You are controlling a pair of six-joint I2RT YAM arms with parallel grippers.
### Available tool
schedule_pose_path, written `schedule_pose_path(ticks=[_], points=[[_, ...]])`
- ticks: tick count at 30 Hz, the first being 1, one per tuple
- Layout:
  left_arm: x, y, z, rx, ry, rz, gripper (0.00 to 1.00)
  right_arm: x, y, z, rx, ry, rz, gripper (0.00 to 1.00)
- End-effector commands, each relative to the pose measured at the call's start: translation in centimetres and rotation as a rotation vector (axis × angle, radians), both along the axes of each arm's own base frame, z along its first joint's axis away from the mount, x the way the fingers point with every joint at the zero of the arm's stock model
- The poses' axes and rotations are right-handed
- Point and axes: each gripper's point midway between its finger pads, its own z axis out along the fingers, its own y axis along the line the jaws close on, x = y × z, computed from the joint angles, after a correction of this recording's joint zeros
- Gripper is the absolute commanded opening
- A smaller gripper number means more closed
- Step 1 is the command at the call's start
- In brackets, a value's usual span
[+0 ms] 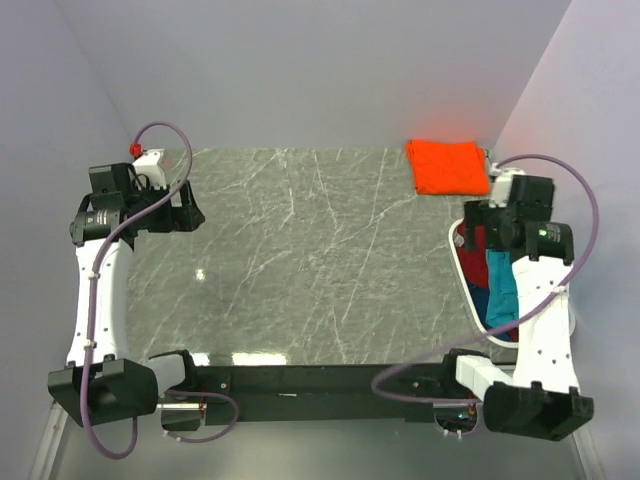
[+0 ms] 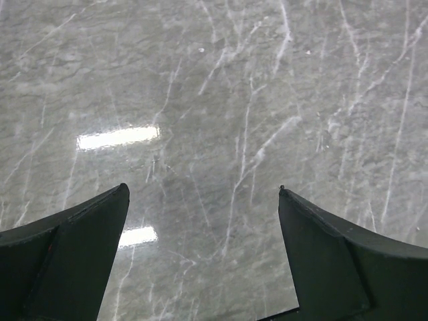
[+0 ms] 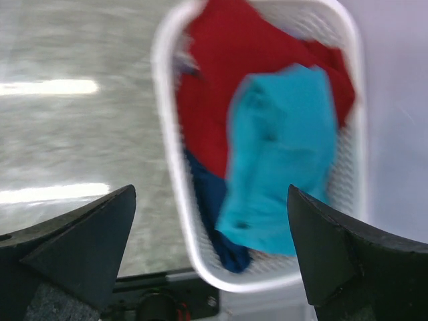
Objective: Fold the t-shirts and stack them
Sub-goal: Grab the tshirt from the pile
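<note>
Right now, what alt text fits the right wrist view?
A white laundry basket holds a teal t-shirt lying over a dark red t-shirt and a blue t-shirt, framed by the open right end effector. Grey marble table at left.

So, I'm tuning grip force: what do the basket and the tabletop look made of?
Laundry basket: likely white plastic, smooth rim, perforated walls. Tabletop: grey marble look with white veins, glossy, mirroring lights; real stone or laminate, cannot tell.

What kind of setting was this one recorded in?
Probably a lab test cell for laundry folding: grey marble-patterned tabletop, plain lilac walls, a white plastic laundry basket of shirts, a folded orange t-shirt.
</note>
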Motion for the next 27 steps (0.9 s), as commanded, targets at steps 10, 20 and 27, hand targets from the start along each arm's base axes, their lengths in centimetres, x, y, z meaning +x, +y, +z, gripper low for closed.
schedule_pose_path(ticks=[10,20,27], points=[[1.7,-1.4,3.3,-0.075,-0.017,-0.071,0.99,-2.9,-8.8,-6.3,0.071,0.199,-0.077,1.0],[1.5,-1.4,1.5,-0.085,0.011,-0.066,0.99,-3.6,-11.1,-11.3,0.122,0.342,-0.106,0.99],[1.6,-1.7,1.2,-0.093,0.005,-0.08,0.99,-4.6,-12.5,-12.9,0.103,0.394,-0.139,0.75]])
